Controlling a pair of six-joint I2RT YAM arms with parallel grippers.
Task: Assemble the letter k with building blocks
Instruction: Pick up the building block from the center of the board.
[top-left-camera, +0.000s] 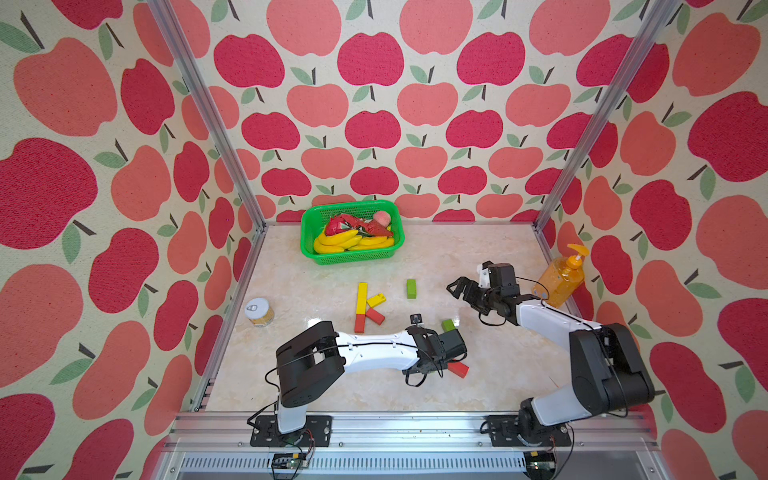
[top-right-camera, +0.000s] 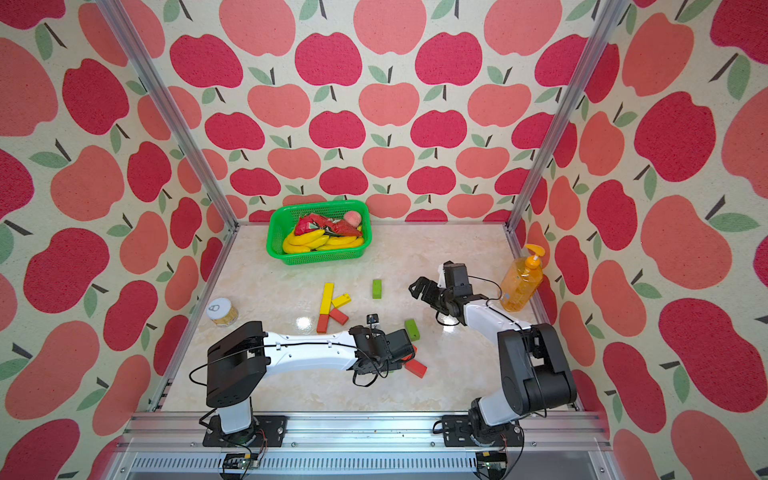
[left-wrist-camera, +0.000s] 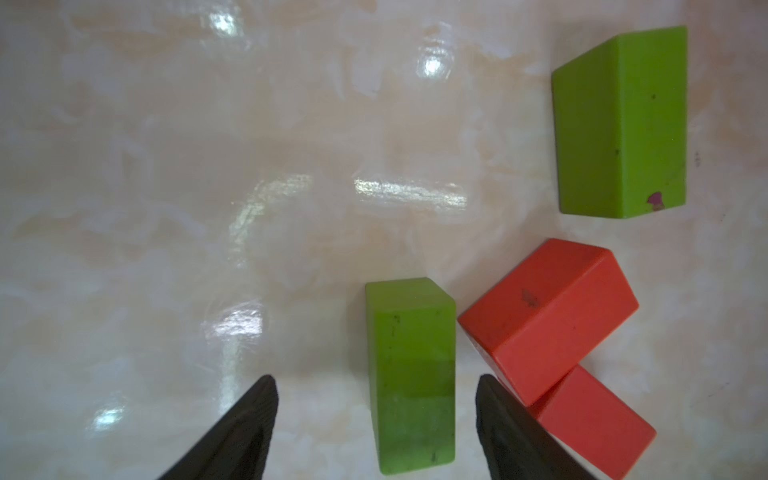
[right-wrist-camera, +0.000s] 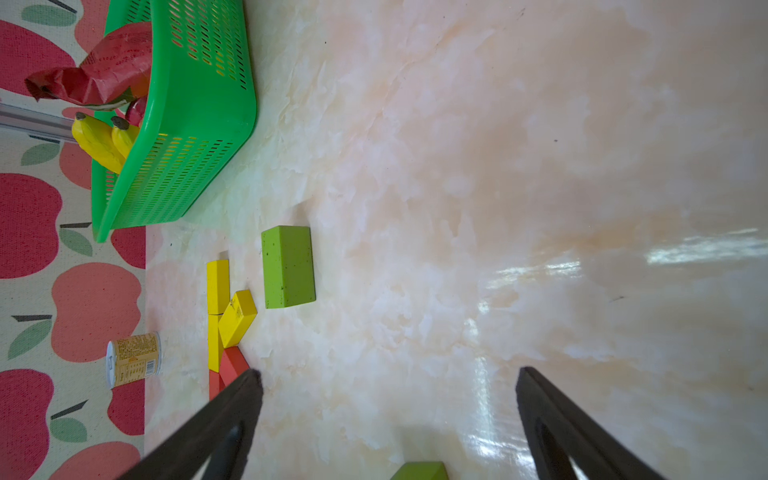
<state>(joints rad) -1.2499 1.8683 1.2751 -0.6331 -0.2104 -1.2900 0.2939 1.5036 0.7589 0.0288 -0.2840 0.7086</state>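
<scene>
Building blocks (top-left-camera: 365, 307) for the letter k, part assembled in the middle of the table (top-left-camera: 316, 291). In both top views we see a yellow stem (top-right-camera: 327, 297) ending in a red block (top-right-camera: 322, 323) at its near end. A yellow block (top-right-camera: 341, 300) and a second red block (top-right-camera: 338, 316) form the two slanting strokes and touch the stem. A loose green block (top-left-camera: 411, 288) lies apart, to the right of the letter.

The left gripper (left-wrist-camera: 376, 380) is lowered over a cluster of spare pieces near the front. Its jaws stand apart, astride a green brick (left-wrist-camera: 411, 374) with a gap on either side, so nothing is grasped yet. Two red bricks (left-wrist-camera: 548, 316) lie just beside it; one may be touching a finger (left-wrist-camera: 511, 428), though the wrist view is too close to be sure. A further green brick (left-wrist-camera: 619, 124) lies apart from these. The right gripper (top-left-camera: 455, 289) hangs spread and empty above the table, near the soap bottle (top-left-camera: 561, 282).

We judge the step in hand to be the pick of the green brick. To do it well, we would first centre the jaws, since the brick sits nearer one finger than the other. We would then close squarely on its long faces so that it does not twist, keep the outer finger clear of the red bricks, and lift straight up before carrying it toward the letter
</scene>
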